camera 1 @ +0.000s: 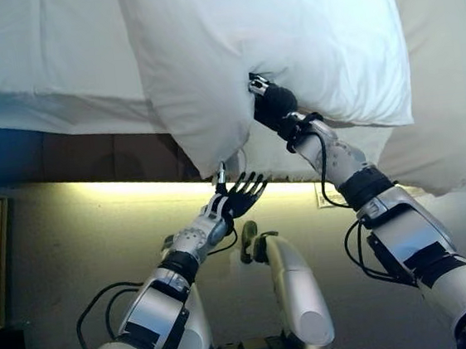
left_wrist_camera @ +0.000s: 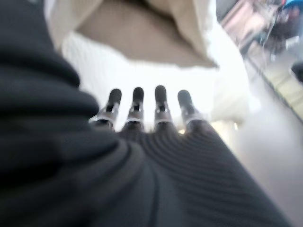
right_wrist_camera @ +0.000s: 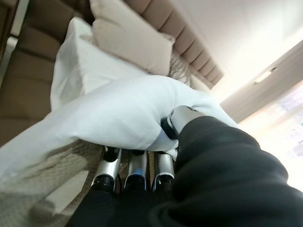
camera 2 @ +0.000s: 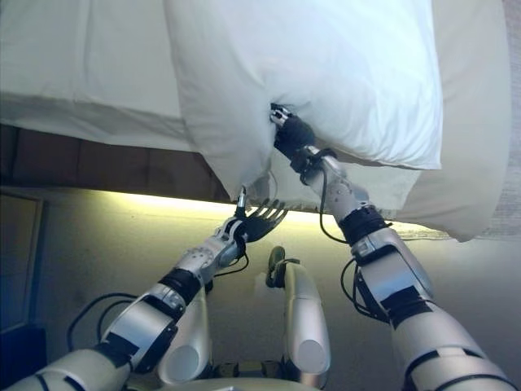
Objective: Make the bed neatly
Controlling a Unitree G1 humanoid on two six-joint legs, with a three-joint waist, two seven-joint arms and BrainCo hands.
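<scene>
Left eye view: right robot hand (camera 1: pixel 271 100) clamps pillow (camera 1: pixel 286 44); left robot hand (camera 1: pixel 240 197) spread, seemingly just below.

Dark brown wood bed base (camera 1: pixel 89 156) below the mattress edge, warm light strip (camera 1: pixel 134 189) glowing along its underside. Pale floor (camera 1: pixel 58 259). Brown ribbed upholstered headboard (right_wrist_camera: pixel 189 47). Bright window light (right_wrist_camera: pixel 279 109) beyond it.

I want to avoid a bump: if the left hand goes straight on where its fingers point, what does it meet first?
Probably the pillow: the left hand points its open fingers at its lower edge, close by; depth is unclear.
</scene>
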